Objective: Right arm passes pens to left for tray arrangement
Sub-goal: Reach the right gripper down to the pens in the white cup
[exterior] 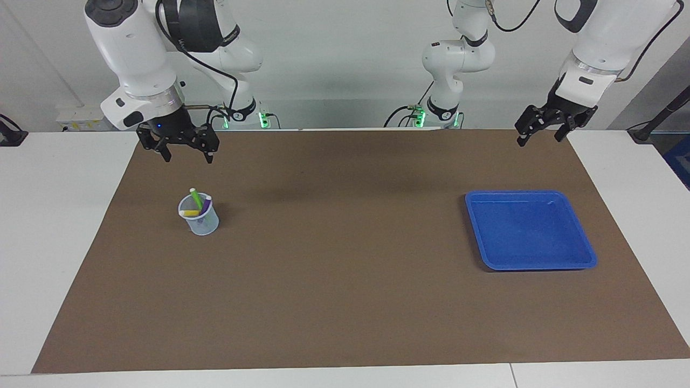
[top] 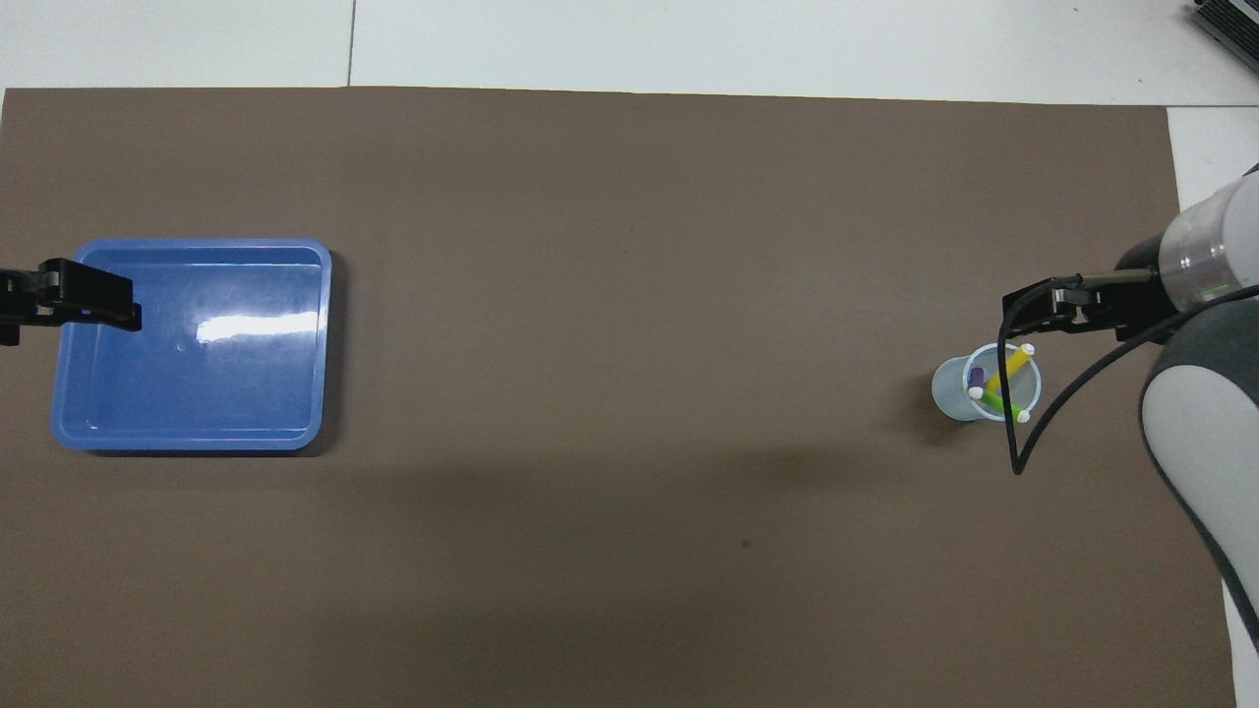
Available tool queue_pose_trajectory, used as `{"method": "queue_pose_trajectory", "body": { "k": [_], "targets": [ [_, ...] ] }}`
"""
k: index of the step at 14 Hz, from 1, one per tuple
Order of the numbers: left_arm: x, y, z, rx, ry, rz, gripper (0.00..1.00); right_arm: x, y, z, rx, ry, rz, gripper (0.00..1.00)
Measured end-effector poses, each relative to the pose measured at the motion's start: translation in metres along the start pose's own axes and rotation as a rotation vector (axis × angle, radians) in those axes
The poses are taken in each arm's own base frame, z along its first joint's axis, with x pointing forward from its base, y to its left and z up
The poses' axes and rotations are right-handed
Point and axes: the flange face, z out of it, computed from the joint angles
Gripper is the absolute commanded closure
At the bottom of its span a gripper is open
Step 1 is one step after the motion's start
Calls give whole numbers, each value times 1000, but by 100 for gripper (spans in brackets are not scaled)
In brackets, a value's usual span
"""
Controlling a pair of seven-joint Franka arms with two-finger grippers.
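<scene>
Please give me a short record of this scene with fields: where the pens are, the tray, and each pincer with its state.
pens: green pen, yellow pen and purple pen, all standing in the cup
cup: upright on the mat, toward the right arm's end
tray: blue tray, nothing in it, toward the left arm's end
right pincer: open, holding nothing, raised over the mat near the cup
left pincer: open, holding nothing, raised near the tray
task progress: no pen taken yet

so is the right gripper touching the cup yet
Apart. The facing view shows the right gripper hanging open above the mat, with bare mat plainly between it and the cup.
</scene>
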Motion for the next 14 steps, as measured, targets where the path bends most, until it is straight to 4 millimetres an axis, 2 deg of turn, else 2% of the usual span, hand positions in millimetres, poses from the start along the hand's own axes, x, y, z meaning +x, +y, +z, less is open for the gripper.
{"method": "queue_pose_trajectory", "body": {
  "k": [14],
  "targets": [
    [0,0,0,0,0,0,0,-4,0,8,-3,-26,0,0]
  ]
}}
